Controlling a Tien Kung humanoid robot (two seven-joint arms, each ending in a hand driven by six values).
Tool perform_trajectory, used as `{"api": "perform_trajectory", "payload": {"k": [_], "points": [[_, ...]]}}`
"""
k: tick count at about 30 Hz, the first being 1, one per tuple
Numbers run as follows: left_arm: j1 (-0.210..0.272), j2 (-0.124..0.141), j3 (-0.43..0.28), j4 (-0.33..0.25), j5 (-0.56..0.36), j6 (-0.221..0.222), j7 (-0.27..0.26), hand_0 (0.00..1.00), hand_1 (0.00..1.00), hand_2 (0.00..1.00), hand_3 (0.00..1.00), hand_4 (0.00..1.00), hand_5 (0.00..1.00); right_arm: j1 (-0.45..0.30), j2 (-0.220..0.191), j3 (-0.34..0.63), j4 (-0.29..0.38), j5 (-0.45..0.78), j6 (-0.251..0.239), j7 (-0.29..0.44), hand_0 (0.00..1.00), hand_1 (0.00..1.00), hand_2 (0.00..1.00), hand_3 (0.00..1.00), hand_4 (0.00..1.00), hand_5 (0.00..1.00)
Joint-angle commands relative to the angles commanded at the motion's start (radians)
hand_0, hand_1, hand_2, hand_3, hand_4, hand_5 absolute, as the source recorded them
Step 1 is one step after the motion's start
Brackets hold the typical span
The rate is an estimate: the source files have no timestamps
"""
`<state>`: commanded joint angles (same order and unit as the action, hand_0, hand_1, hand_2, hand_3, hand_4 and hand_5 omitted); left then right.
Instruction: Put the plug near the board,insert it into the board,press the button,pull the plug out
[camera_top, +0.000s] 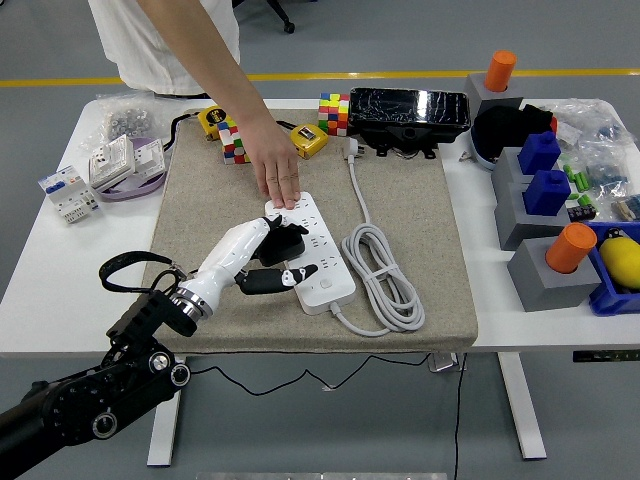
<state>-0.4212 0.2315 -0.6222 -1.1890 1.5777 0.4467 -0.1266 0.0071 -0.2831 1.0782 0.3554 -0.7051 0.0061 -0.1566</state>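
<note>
A white power strip lies on the beige mat, its grey cable coiled to its right. My left hand reaches in from the lower left, white shell with black fingers curled around a black plug held over the strip's left side. Whether the plug's pins sit in a socket is hidden by the fingers. A person's hand presses down on the strip's far end. My right arm is out of view.
Colour cubes and yellow tape measures lie at the mat's far edge beside a black box. Grey blocks with blue and orange pieces stand at the right. White switch parts lie at the left.
</note>
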Motion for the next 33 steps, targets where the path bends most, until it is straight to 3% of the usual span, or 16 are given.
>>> {"api": "perform_trajectory", "payload": {"k": [4, 5, 6, 10, 11, 16, 17, 22, 23, 28, 33], "points": [[0.008, 0.020, 0.000, -0.080, -0.018, -0.001, -0.019, 0.763, 0.771, 0.750, 0.675, 0.846, 0.405, 0.000, 0.000, 0.000, -0.002, 0.000, 0.000, 0.000, 0.577, 0.638, 0.643, 0.555, 0.899, 0.427], [0.010, 0.030, 0.002, -0.108, -0.023, -0.003, -0.022, 0.680, 0.704, 0.698, 0.672, 0.845, 0.403, 0.001, 0.000, 0.000, -0.002, 0.000, 0.000, 0.000, 0.577, 0.638, 0.642, 0.555, 0.899, 0.427], [0.012, 0.038, 0.002, -0.133, -0.025, -0.010, -0.020, 0.680, 0.704, 0.698, 0.672, 0.845, 0.403, 0.001, -0.001, 0.000, -0.001, 0.000, 0.000, 0.000, 0.577, 0.638, 0.642, 0.555, 0.899, 0.427], [0.015, 0.070, 0.004, -0.220, -0.033, -0.078, 0.033, 0.680, 0.704, 0.698, 0.672, 0.845, 0.403, 0.003, -0.003, -0.004, -0.001, 0.000, 0.000, 0.000, 0.577, 0.638, 0.642, 0.555, 0.899, 0.427], [0.013, 0.076, 0.005, -0.236, -0.027, -0.102, 0.061, 0.275, 0.321, 0.458, 0.659, 0.841, 0.360, 0.003, -0.004, -0.005, -0.001, 0.000, 0.000, 0.000, 0.577, 0.638, 0.643, 0.555, 0.899, 0.427], [0.004, 0.082, 0.010, -0.265, 0.038, -0.208, 0.202, 0.275, 0.321, 0.458, 0.659, 0.841, 0.360, 0.006, -0.008, -0.012, -0.001, 0.001, 0.001, -0.002, 0.577, 0.638, 0.643, 0.555, 0.899, 0.427], [0.003, 0.082, 0.010, -0.267, 0.047, -0.227, 0.229, 0.109, 0.059, 0.128, 0.743, 0.825, 0.290, 0.006, -0.009, -0.013, 0.000, 0.001, 0.001, -0.002, 0.577, 0.636, 0.628, 0.555, 0.899, 0.427], [-0.002, 0.086, 0.015, -0.280, 0.059, -0.333, 0.353, 0.109, 0.059, 0.128, 0.743, 0.825, 0.290, 0.010, -0.014, -0.014, 0.003, -0.001, 0.000, -0.001, 0.577, 0.636, 0.628, 0.555, 0.899, 0.427], [-0.002, 0.087, 0.016, -0.282, 0.058, -0.343, 0.362, 0.093, 0.060, 0.126, 0.817, 0.819, 0.284, 0.010, -0.014, -0.014, 0.003, 0.000, 0.000, -0.001, 0.577, 0.636, 0.627, 0.555, 0.899, 0.427], [-0.001, 0.090, 0.016, -0.295, 0.050, -0.389, 0.402, 0.093, 0.060, 0.126, 0.817, 0.819, 0.284, 0.007, -0.015, -0.015, 0.001, 0.000, 0.000, -0.002, 0.577, 0.636, 0.627, 0.555, 0.899, 0.427], [-0.002, 0.088, 0.023, -0.289, 0.046, -0.397, 0.413, 0.089, 0.059, 0.126, 0.792, 0.796, 0.262, 0.004, -0.013, -0.010, 0.003, -0.002, 0.000, -0.001, 0.577, 0.635, 0.628, 0.555, 0.899, 0.427]]}}
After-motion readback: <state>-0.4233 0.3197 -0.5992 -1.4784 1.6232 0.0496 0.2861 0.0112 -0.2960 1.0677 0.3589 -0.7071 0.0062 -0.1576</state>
